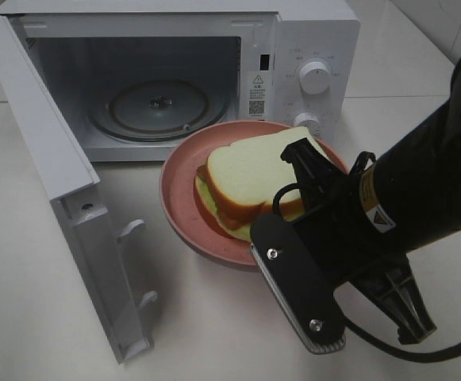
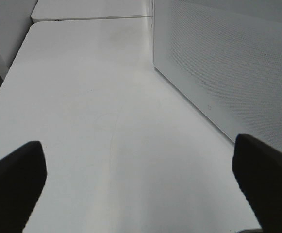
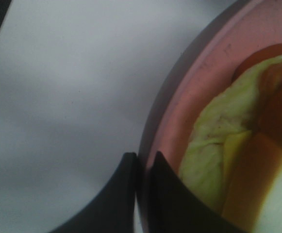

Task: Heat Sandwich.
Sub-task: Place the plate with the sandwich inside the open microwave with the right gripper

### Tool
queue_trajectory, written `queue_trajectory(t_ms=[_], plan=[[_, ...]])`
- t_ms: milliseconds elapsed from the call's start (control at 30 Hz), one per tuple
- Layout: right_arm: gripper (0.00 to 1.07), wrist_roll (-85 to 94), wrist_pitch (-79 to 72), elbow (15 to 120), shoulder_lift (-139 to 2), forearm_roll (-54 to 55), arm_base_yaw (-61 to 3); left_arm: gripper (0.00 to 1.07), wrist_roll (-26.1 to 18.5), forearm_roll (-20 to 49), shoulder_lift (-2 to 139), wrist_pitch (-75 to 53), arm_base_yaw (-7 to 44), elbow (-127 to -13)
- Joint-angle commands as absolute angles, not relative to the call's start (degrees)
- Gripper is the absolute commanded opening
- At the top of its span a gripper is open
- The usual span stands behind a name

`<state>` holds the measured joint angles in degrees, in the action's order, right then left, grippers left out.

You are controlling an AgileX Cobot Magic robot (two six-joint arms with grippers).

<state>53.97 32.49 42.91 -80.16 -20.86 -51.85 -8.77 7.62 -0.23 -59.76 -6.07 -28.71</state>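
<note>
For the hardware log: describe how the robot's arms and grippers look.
The right arm is a bulky black casing with a yellow-and-white warning label, a flat black panel fixed by two silver screws, and a black cable looping beneath. The right gripper has smooth black fingers tapering to points. The left gripper shows two blunt, matte black fingers; its arm is out of view.

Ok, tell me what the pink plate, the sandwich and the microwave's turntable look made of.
The pink plate looks like matte plastic: even colour, dull sheen. The sandwich seems a foam or plastic replica, its bread face smooth and uniform; possibly real. The turntable looks like clear glass: see-through, with ringed reflections.
</note>
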Motion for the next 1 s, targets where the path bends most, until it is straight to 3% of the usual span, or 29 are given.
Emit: queue_trajectory(t_ms=[33,633,1000], plan=[[0.04,56.4,30.8,42.9,-79.8,-20.3,-52.0,1.01,-8.4,8.0,-1.8,-59.2,-5.8,-28.6],[0.00,81.4,28.5,44.4,-81.6,-8.1,-42.5,1.01,-8.4,8.0,-1.8,-59.2,-5.8,-28.6],[0.00,82.8,28.8,51.2,-87.8,-6.9,-41.9,1.01,-8.4,8.0,-1.8,-59.2,-5.8,-28.6]])
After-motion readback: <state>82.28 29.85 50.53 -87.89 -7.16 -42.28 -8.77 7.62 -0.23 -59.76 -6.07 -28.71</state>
